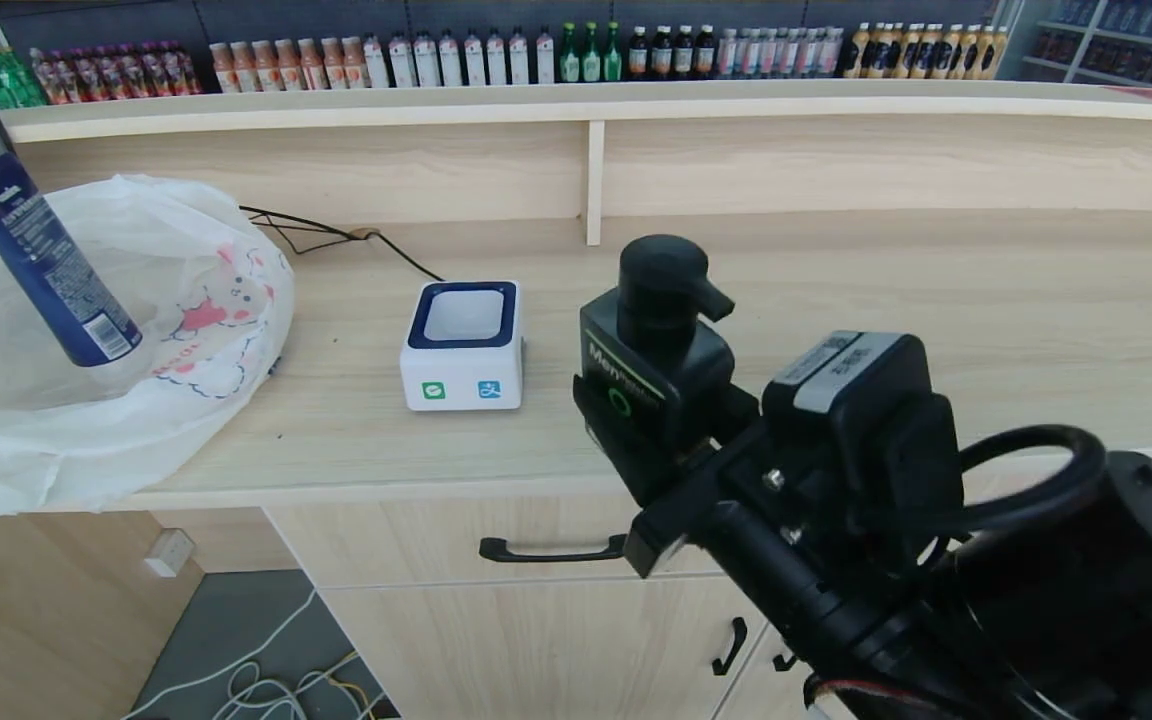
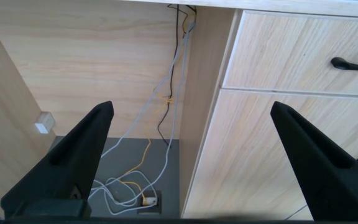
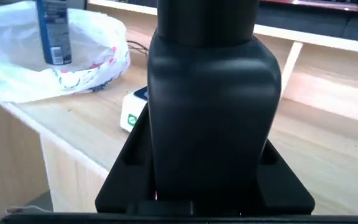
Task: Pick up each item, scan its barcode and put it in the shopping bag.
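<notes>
A black pump bottle (image 1: 658, 330) is held upright above the counter's front edge, with my right gripper (image 1: 661, 425) shut on its lower body. In the right wrist view the bottle (image 3: 210, 106) stands between the fingers (image 3: 120, 180). To its left on the counter sits the white cube scanner (image 1: 461, 345) with a blue-rimmed window on top. The white plastic shopping bag (image 1: 206, 330) lies open at the counter's left end, and a blue tube (image 1: 46, 260) stands tilted inside it. My left gripper (image 2: 191, 107) hangs open and empty below counter height, in front of the cabinet.
A black cable (image 1: 336, 235) runs from the scanner to the back wall. A raised ledge with a thin divider (image 1: 594, 180) borders the counter's far side, with drink bottles (image 1: 536, 50) shelved behind. Drawers with black handles (image 1: 546, 550) sit under the counter; loose cables (image 2: 129, 186) lie on the floor.
</notes>
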